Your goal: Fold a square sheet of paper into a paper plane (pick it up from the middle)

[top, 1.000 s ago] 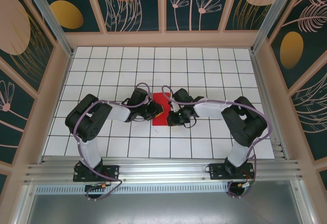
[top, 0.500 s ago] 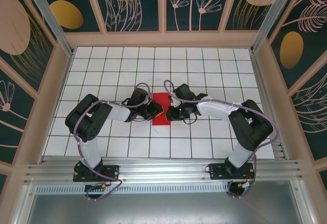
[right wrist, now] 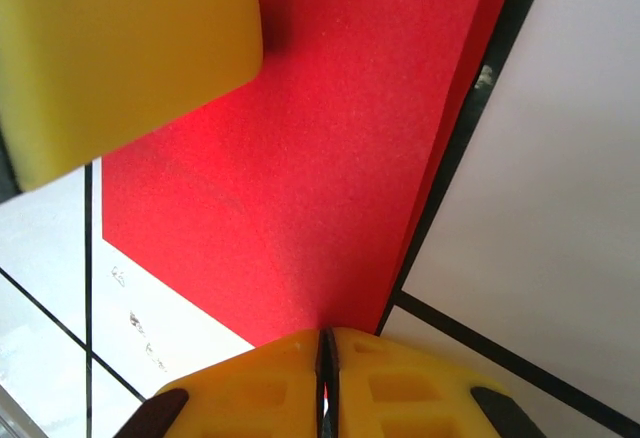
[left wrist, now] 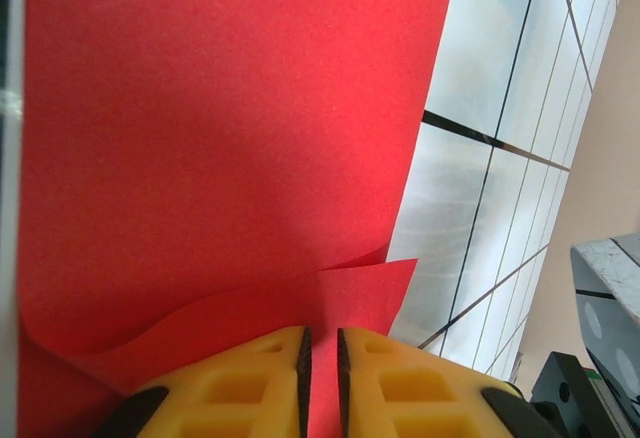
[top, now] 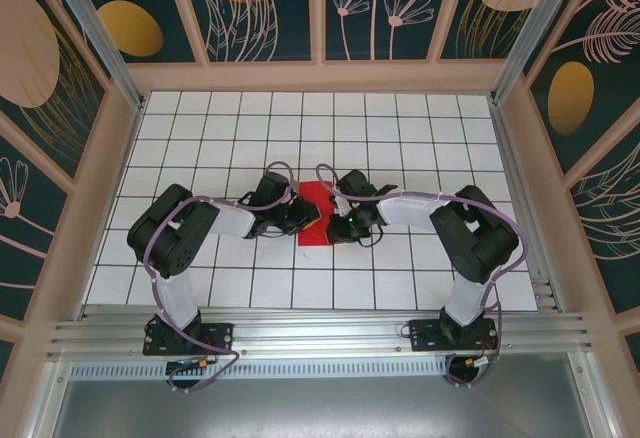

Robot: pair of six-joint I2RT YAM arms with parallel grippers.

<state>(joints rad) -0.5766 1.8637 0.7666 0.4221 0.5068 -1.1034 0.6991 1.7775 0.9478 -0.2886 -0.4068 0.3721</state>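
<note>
1. Lying at the centre of the top external view, the square sheet of paper (top: 313, 235) rests on the white tiled table (top: 400, 138). Its red shape is taller than it is wide, so its long axis runs from the top of the frame towards the bottom. It appears to be already folded into a narrower strip.

2. The left gripper (top: 308, 217) reaches in from the left of the frame and the right gripper (top: 337, 224) from the right. They meet across the strip's short width, both on the paper. Neither arm is nearer than the other.

3. In the left wrist view, the left fingers sit at the bottom edge, drawn almost together with a thin slit between them. Red shows in the slit, and a small raised flap (left wrist: 365, 288) lifts just beside the tips. I judge that they are nipping a layer of the paper.

4. In the right wrist view, the right fingers are pressed tight together at the bottom centre. The paper's dark right-hand edge runs from the upper right straight down into their seam. I cannot tell whether they hold that edge or merely press on it.

5. A yellow pad (right wrist: 120, 58) at the upper left of that view, probably the other arm's finger, lies across the red.

6. The coming move likely turns on that top-to-bottom axis, as any crease should follow it.
</note>
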